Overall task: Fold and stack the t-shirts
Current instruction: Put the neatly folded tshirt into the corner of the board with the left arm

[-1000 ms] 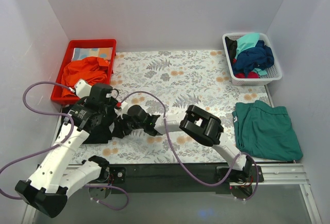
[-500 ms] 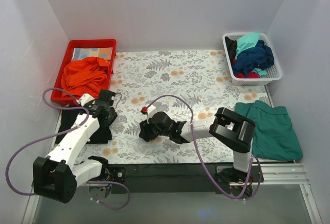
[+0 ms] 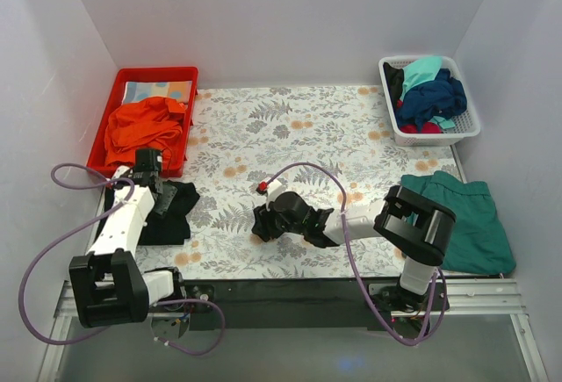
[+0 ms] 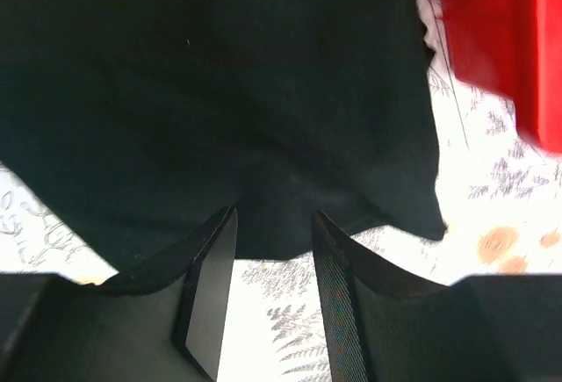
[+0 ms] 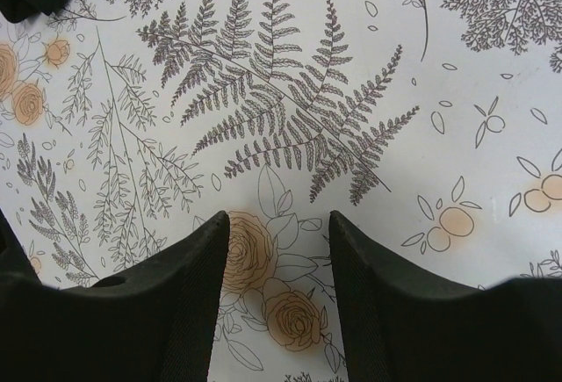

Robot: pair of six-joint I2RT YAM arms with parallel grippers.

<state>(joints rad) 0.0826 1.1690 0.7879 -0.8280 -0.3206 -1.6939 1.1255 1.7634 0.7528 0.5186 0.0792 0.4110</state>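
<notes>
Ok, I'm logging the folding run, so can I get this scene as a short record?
black shirt: folded, near left, beside red bin
left gripper: open, tips at black shirt's edge
right gripper: open, empty, over tablecloth
green shirt: flat, near right
basket: far right, holds loose shirts

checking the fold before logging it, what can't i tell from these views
- black t-shirt: top view, the left arm covers one side; left wrist view, frame edges cut it off
- white basket: top view, shirts heaped over each other, count unclear
- red bin: orange cloth hides what lies beneath
</notes>
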